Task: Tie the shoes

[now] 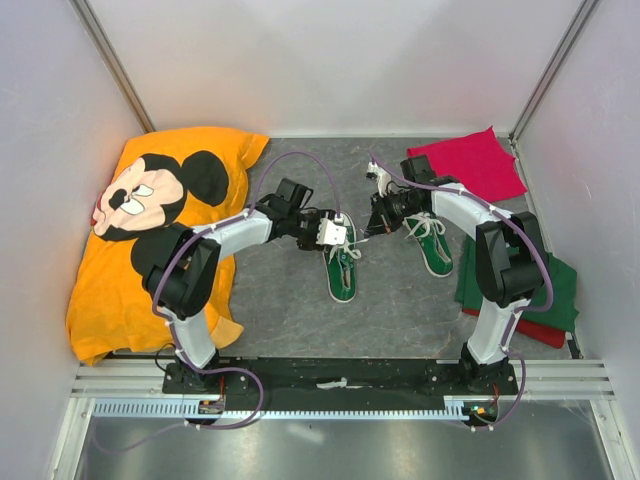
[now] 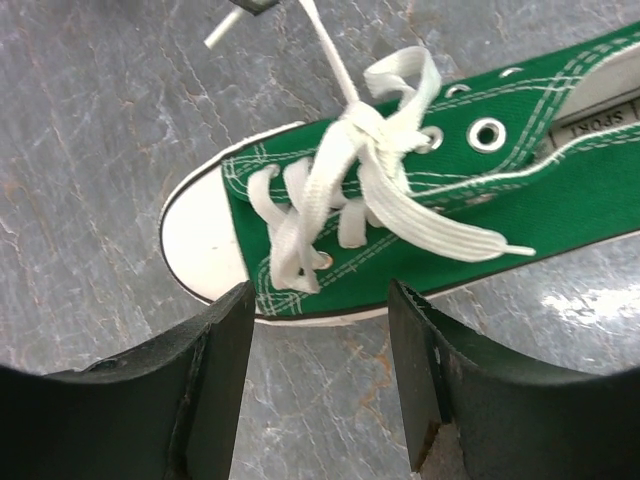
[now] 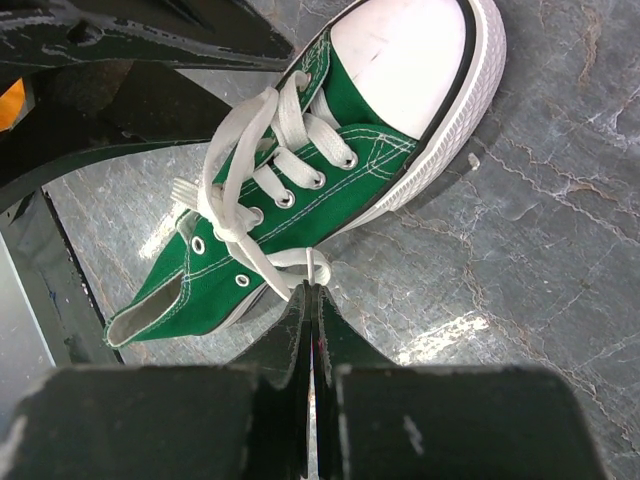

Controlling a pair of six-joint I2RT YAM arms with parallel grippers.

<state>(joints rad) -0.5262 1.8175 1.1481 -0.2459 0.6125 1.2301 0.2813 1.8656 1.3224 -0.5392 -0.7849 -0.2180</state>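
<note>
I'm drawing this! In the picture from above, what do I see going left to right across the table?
Orange Mickey Mouse shirt, first green shoe, second green shoe, folded green cloth.

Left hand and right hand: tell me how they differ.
The left hand is open; the right hand is shut. The left hand holds nothing, while the right hand pinches a white lace. Both are at the same green sneaker.
</note>
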